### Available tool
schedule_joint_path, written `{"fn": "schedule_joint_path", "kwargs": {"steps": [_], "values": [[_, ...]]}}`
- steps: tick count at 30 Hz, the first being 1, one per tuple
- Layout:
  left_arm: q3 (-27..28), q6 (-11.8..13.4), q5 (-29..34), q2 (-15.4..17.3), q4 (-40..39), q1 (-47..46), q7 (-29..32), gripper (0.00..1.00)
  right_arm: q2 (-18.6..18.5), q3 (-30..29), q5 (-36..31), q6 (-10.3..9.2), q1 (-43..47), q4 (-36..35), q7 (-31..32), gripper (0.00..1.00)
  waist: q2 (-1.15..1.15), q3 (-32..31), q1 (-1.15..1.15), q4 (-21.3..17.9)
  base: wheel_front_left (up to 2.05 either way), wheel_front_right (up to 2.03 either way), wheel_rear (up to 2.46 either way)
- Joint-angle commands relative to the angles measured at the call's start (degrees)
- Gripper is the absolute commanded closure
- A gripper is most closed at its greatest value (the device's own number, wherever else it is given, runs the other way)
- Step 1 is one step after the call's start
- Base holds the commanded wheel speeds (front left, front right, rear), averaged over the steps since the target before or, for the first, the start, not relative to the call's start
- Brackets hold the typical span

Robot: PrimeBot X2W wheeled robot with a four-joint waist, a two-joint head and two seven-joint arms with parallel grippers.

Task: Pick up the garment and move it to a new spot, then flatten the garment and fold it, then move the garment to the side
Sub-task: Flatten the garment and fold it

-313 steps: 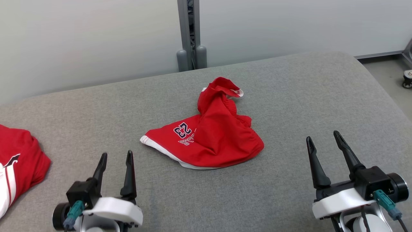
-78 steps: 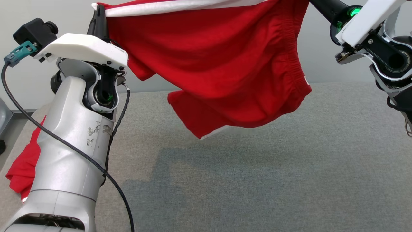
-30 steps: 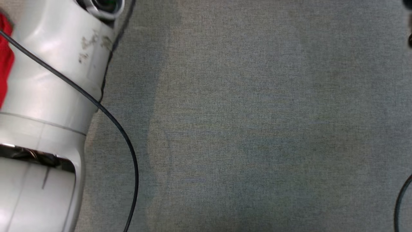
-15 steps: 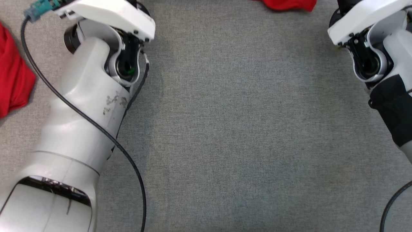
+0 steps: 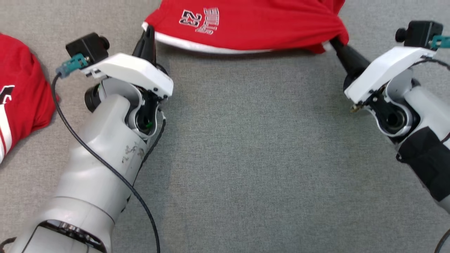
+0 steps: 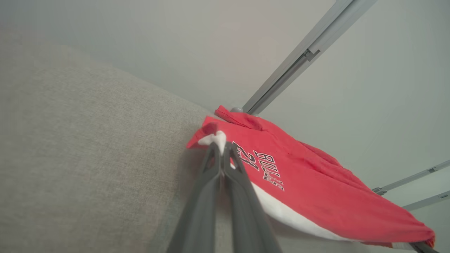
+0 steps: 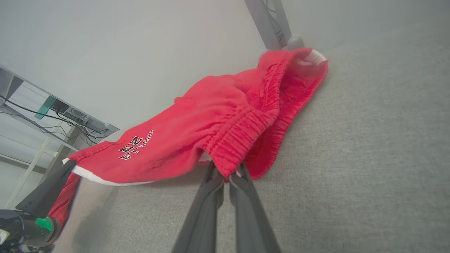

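Two pinches on shorts [image 5: 260, 24]: left gripper [image 5: 150, 33] clamped on hem corner, right gripper [image 5: 333, 43] clamped on waistband. Shorts stretched at 12 o'clock over cushion [image 5: 246, 158]. Pickup done; flattening, fold, side move left.

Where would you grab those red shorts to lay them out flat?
Probably at opposite ends, from the near side: the white-trimmed hem corner and the gathered waistband, where the left gripper and right gripper pinch now. Those firm edges let the shorts stretch between them.
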Motion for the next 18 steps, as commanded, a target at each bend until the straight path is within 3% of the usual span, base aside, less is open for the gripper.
{"fn": "schedule_joint_path", "kwargs": {"steps": [1,18], "values": [[-0.45,0.26,-0.43,0.28,0.4,1.44,-0.25,1.0,-0.73,0.86,1.23,0.01,1.47,-0.8,0.74,1.0,0.0,-1.44,0.0,0.19,0.0,0.0,0.0],[0.78,-0.29,2.8,0.28,1.94,10.08,-0.26,1.0,-3.21,5.11,9.64,0.01,9.24,-1.29,7.48,1.0,0.0,-8.24,0.0,0.9,0.0,0.0,0.0]]}}
